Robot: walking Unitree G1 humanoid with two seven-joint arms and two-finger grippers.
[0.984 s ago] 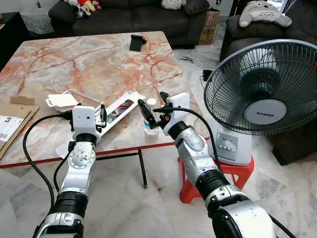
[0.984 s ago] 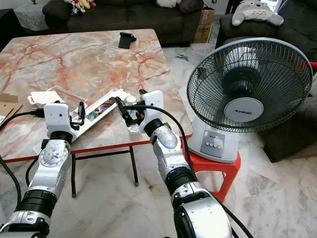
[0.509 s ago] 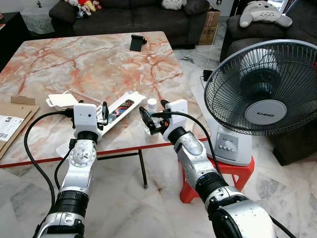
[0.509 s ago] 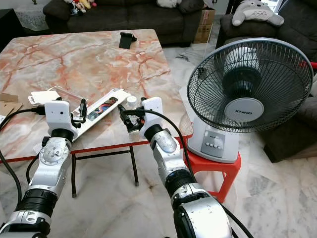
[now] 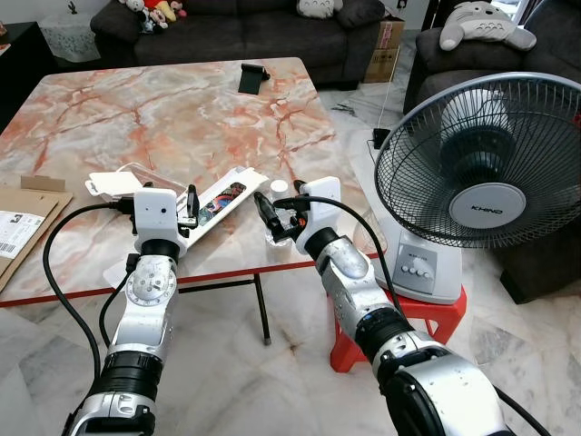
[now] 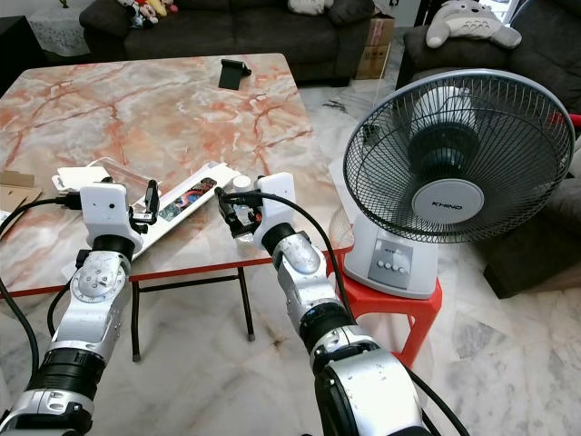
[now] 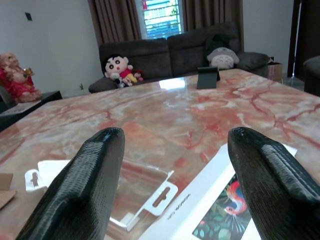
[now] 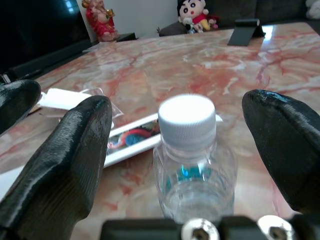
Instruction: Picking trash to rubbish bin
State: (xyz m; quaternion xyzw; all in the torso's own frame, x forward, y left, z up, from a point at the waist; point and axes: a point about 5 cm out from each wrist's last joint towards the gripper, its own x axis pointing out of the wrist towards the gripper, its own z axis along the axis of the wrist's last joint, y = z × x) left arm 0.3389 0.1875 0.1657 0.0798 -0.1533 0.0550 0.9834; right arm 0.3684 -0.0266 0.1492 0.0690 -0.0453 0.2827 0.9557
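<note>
Looking down from the head camera, I see a pink-veined marble worktop (image 5: 163, 118) with both my arms reaching over its near edge. At the far left lies flat brown cardboard (image 5: 23, 218). Next comes a clear plastic blister pack (image 7: 142, 182) with a white backing, then my left end effector (image 5: 189, 209), its two black fingers spread apart above the worktop and holding nothing. Just beside it lies a long white box (image 5: 221, 197) printed with a colourful picture. Further right, near the worktop's front edge, stands a small clear plastic bottle (image 8: 195, 160) with a white cap, upright. My right end effector (image 5: 272, 218) brackets it, fingers open on either side and not touching it. At the far edge sits a black phone stand (image 5: 249, 77). On the right, a grey fan (image 5: 486, 173) rests on a red stool (image 5: 436, 313).
</note>
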